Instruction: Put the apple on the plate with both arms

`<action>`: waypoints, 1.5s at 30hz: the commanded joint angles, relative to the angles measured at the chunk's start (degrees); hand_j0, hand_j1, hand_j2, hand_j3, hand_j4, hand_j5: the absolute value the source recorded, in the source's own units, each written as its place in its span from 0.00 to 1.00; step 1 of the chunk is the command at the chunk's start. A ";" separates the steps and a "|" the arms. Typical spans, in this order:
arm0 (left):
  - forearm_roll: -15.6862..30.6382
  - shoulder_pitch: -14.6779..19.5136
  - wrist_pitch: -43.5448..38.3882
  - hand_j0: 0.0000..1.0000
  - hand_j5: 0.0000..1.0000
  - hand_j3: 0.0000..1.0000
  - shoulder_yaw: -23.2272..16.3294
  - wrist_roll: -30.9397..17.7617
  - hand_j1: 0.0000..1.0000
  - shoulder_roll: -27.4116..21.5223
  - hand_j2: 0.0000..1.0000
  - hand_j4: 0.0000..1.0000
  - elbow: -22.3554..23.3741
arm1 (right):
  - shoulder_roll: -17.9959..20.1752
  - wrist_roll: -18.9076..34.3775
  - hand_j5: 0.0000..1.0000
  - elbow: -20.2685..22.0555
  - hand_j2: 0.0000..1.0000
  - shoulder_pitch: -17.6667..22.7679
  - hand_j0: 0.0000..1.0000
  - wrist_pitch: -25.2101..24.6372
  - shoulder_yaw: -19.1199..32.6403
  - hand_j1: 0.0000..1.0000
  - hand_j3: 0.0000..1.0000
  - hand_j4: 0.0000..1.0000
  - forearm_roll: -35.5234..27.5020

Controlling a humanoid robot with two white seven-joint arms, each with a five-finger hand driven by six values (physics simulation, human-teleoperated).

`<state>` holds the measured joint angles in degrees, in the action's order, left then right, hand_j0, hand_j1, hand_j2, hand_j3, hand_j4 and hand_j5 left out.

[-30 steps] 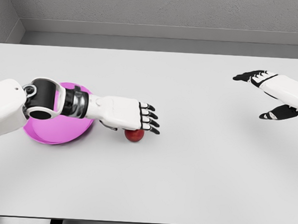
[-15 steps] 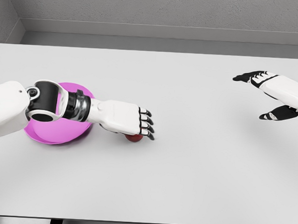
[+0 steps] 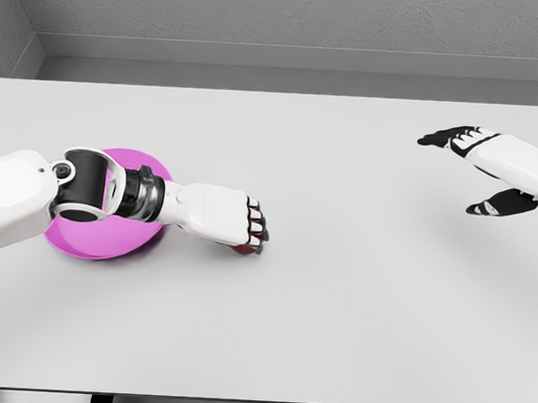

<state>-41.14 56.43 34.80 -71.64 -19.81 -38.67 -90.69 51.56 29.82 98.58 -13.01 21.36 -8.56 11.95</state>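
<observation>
Red apple [image 3: 242,249] on the table [image 3: 337,286], almost hidden under the left hand's [image 3: 221,218] curled, clamping fingers [image 3: 255,230].

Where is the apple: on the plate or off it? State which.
Off: the apple sits on the table beside the plate, under the left hand.

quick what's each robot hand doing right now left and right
Left robot hand: fingers curled down over the apple on the table, gripping it.
Right robot hand: open, holding nothing.
</observation>
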 commanded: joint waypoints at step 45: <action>16.97 -4.75 0.20 0.60 0.60 0.60 11.96 -0.40 0.60 -16.35 0.60 0.60 14.67 | 1.26 -0.03 1.00 0.48 1.00 0.79 1.00 0.34 0.21 1.00 1.00 1.00 -0.26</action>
<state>-24.15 51.68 35.17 -59.87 -20.20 -54.64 -76.62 52.76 29.82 99.03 -12.22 21.81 -8.36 11.96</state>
